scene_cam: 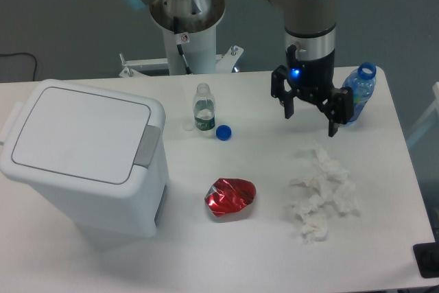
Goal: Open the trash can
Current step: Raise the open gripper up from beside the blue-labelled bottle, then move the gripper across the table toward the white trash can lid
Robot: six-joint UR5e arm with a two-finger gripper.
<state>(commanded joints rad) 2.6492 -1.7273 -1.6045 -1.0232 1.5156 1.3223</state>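
The trash can (82, 162) is a large white bin with rounded corners at the left of the table. Its flat white lid (81, 134) lies shut, with the grey push-latch (147, 147) on its right edge. My gripper (310, 121) hangs over the table's right half, well to the right of the bin and apart from it. Its two black fingers are spread open and hold nothing.
A small clear bottle (203, 108) stands uncapped at mid-table with a blue cap (223, 132) beside it. A crushed red can (230, 196) lies in front. Crumpled white tissue (322, 193) lies at the right. A blue-tinted bottle (358, 92) stands just right of the gripper.
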